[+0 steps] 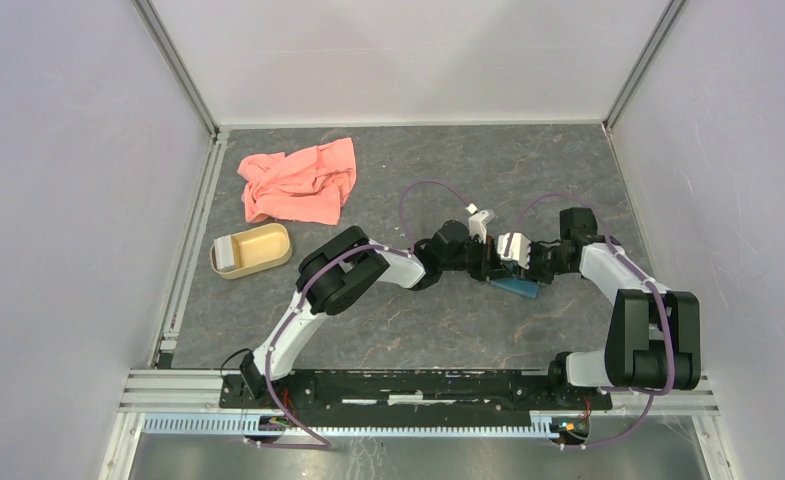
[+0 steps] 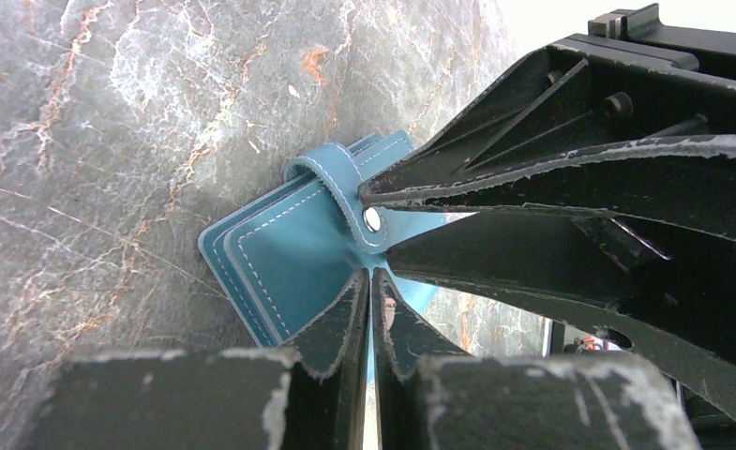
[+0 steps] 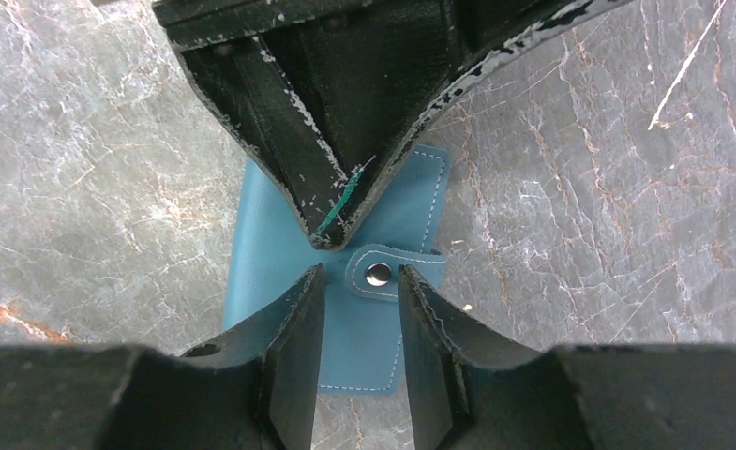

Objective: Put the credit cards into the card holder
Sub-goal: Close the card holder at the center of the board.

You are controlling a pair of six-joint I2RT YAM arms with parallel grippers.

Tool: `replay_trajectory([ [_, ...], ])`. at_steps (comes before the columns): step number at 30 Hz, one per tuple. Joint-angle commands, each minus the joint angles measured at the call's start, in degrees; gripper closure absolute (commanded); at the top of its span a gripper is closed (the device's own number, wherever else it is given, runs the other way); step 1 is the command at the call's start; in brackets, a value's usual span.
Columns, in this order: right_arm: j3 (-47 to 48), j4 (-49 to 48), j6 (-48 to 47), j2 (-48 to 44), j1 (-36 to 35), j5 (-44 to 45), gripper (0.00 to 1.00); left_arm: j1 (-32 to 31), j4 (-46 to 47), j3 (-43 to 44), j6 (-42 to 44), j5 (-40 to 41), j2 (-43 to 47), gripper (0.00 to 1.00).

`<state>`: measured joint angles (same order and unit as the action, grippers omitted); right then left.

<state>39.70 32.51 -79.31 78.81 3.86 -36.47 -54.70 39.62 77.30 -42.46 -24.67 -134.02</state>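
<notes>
The left jaws are shut, their tips resting on the teal face of the card holder (image 2: 284, 258). The right jaws stand partly open, one finger on either side of the snap tab (image 3: 378, 274), gripping nothing. The holder is teal-blue with pale stitching, rounded corners and several stacked layers at its edge. Its strap wraps over one side and carries a silver stud. It lies on the grey marbled table (image 3: 579, 187), right of centre.

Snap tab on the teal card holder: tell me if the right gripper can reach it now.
Probably yes. The right gripper straddles the snap tab with open jaws, nothing covering it; the left gripper rests shut on the card holder just beside it.
</notes>
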Motion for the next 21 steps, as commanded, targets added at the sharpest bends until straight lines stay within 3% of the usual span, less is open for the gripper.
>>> replay_trajectory([
  [1, -0.64, -2.32, -0.58, 0.11, -0.45, 1.10, 0.61, 0.20, -1.65, 0.40, -1.05, -0.63, -1.95, 0.89],
  [13, -1.94, -4.76, 0.32, -1.44, -1.11, 2.34, 0.69, 0.38, -1.57, 0.49, -1.20, -0.90, -1.97, 0.89],
  [21, 0.37, -3.92, 3.21, -2.12, -1.13, 2.63, 0.82, 0.38, -1.49, 0.47, -1.22, -0.95, -2.00, 0.89],
])
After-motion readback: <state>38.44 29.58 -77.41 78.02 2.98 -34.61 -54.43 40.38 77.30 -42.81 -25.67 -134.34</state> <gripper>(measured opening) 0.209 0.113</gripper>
